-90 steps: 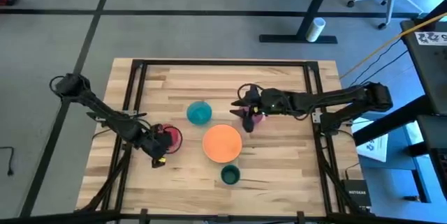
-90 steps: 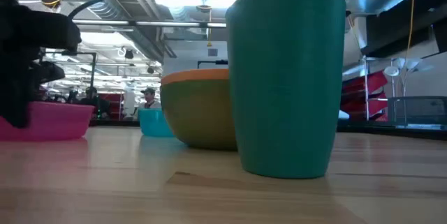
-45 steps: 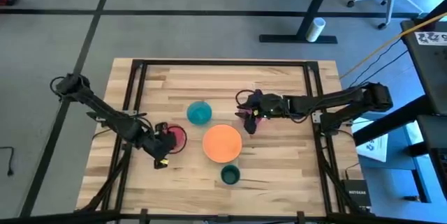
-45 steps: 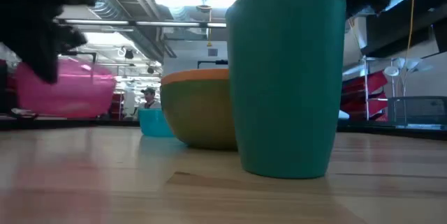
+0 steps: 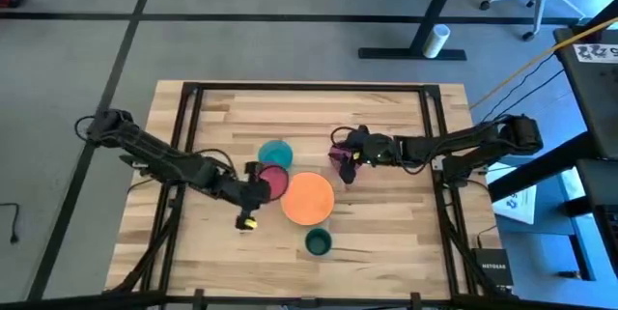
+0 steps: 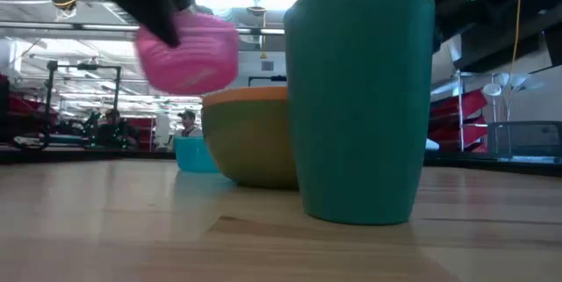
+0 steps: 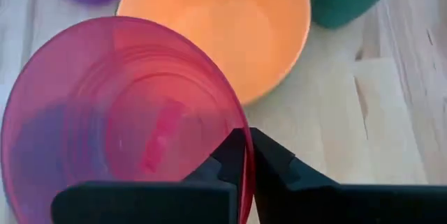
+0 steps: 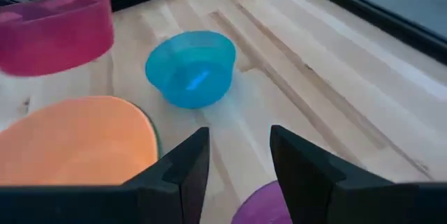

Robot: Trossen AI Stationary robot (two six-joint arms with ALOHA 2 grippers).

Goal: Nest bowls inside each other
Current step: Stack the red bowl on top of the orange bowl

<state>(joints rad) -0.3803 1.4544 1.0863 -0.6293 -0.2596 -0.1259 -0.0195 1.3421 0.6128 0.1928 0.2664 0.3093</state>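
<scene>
Glossy translucent plastic pink bowl [image 7: 119, 112]; smooth, pale wooden table [image 5: 386, 223].

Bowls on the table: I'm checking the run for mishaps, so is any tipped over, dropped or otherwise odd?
Nothing is spilled or overturned. The pink bowl is off the table, tilted, pinched at its rim by the left end effector beside the orange bowl. That looks like carrying. The blue bowl and teal cup stand upright.

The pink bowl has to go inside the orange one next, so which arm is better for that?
Left. Its pincer is already shut on the pink bowl's rim, holding it in the air beside the orange bowl. The right pincer is open by the purple bowl.
</scene>
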